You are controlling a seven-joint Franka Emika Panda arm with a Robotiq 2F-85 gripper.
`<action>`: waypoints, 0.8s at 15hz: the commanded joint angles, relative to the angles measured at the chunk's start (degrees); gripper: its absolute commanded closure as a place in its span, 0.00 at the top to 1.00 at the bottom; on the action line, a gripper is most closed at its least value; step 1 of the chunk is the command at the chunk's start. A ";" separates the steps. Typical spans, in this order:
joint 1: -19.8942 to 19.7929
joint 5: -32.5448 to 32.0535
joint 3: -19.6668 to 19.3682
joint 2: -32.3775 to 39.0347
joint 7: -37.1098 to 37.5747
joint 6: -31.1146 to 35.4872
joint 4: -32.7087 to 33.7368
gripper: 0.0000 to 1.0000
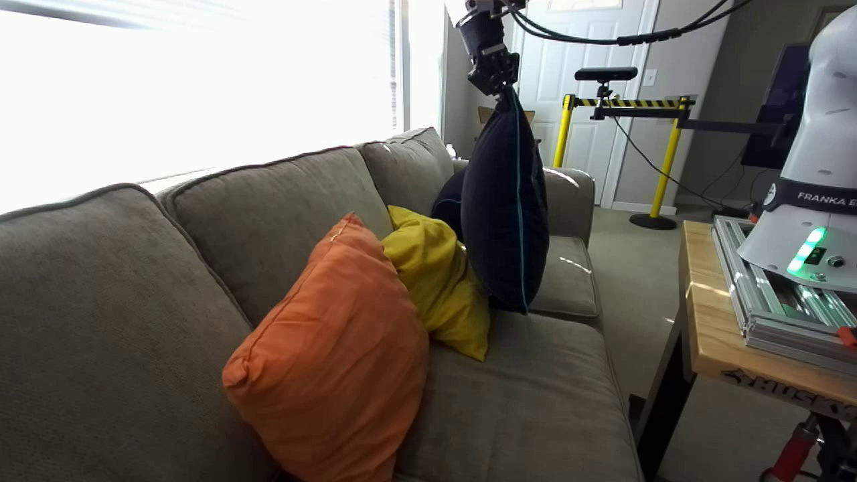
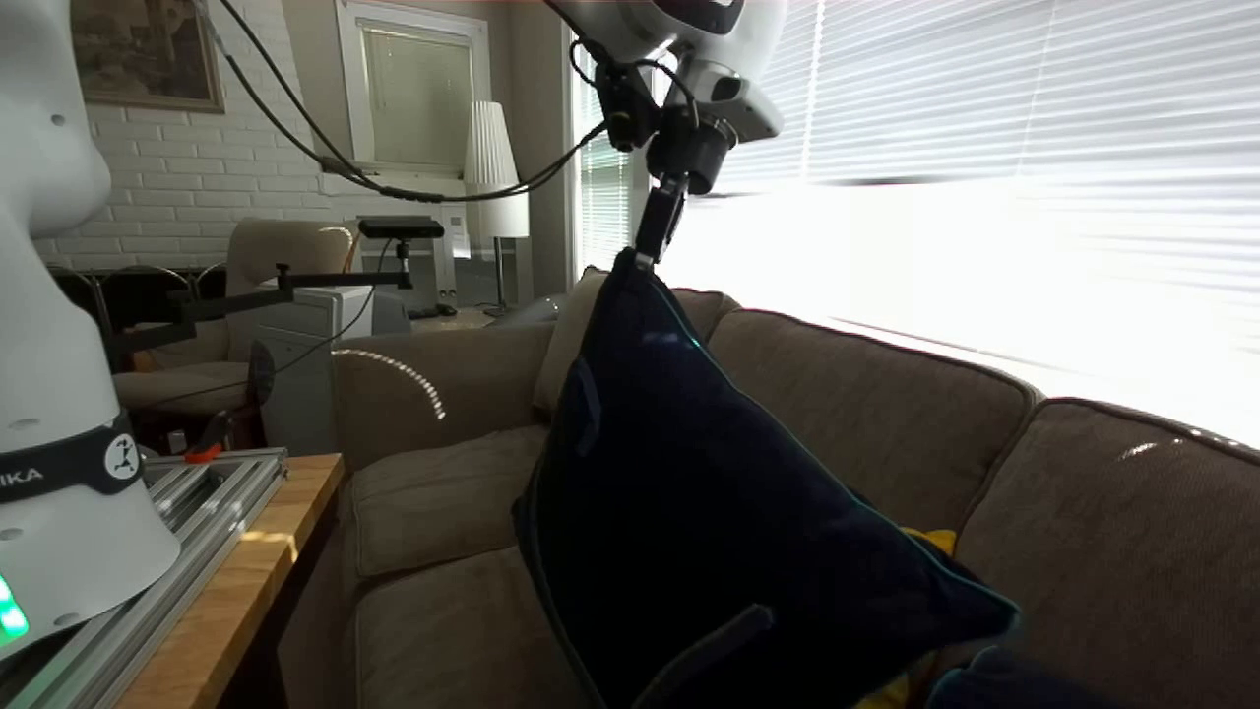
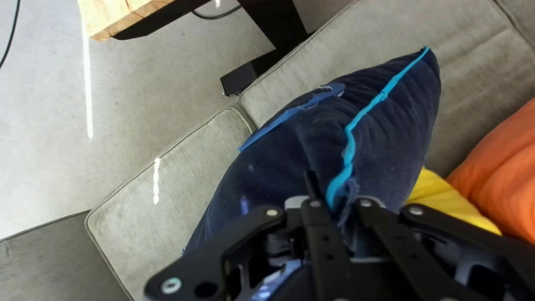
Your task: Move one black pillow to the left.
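In exterior view, gripper (image 1: 505, 94) held black pillow (image 1: 505, 207) by corner; far dark pillow (image 1: 448, 202) mostly hidden. Right of orange pillow (image 1: 335, 361), seat (image 1: 522, 395) stretched open until edge.

Matt, velvety cloth on black pillow (image 1: 494, 207); sofa (image 1: 268, 214) grainy matt upholstery cloth; orange pillow (image 1: 341, 355) smooth cloth; bench (image 1: 711, 318) smooth wood; rails (image 1: 787, 333) bare metal; robot arm casing (image 1: 813, 161) smooth, plastic-looking.

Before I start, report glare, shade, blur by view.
Both exterior views: glare whites out much of the slatted-blind window; in an exterior view, the gripped square navy cloth pillow looks nearly black; wrist view: the black gripper looks soft, a bright streak crosses pale carpet.
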 commanded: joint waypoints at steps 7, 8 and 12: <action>4.13 3.27 4.73 -2.54 -3.56 -7.54 0.59 0.02; 4.46 3.42 5.10 -2.60 -3.83 -7.79 0.66 0.02; 6.01 4.80 6.79 -3.21 -4.23 -6.71 -0.10 0.02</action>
